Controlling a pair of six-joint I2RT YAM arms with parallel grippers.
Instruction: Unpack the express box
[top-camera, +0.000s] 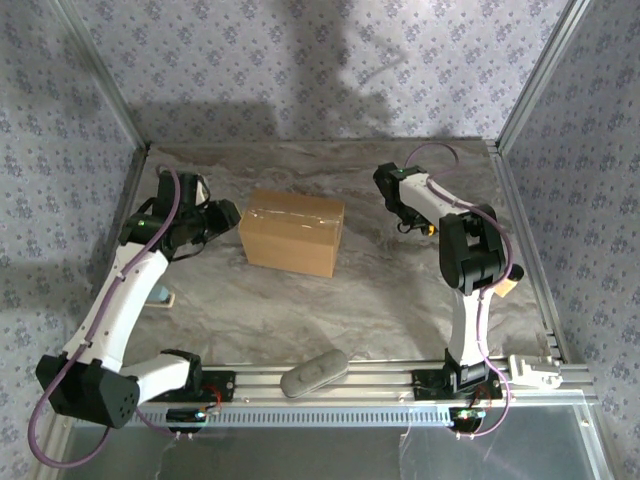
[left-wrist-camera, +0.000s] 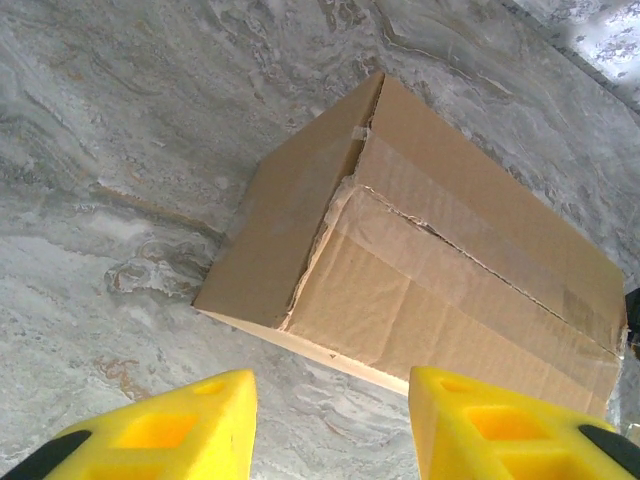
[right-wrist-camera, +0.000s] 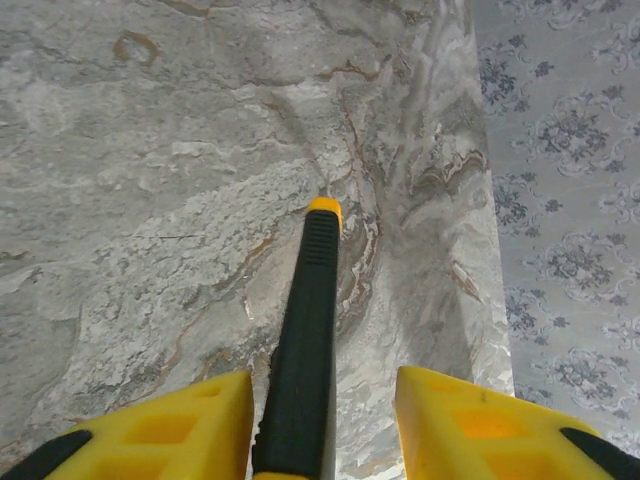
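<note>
The express box, a plain brown carton with clear tape along its top seam, lies mid-table with its flaps closed. My left gripper hovers just off its left end. In the left wrist view the box fills the upper right, and the left gripper is open over bare table. To the right of the box is my right gripper. In the right wrist view the right gripper is open, with a black, yellow-tipped knife handle between its fingers, close to the left finger and apart from the right one.
A grey oblong object rests on the front rail between the arm bases. A white part sits at the front right corner. Patterned walls and metal posts enclose the table; its right edge runs well to the right of the knife.
</note>
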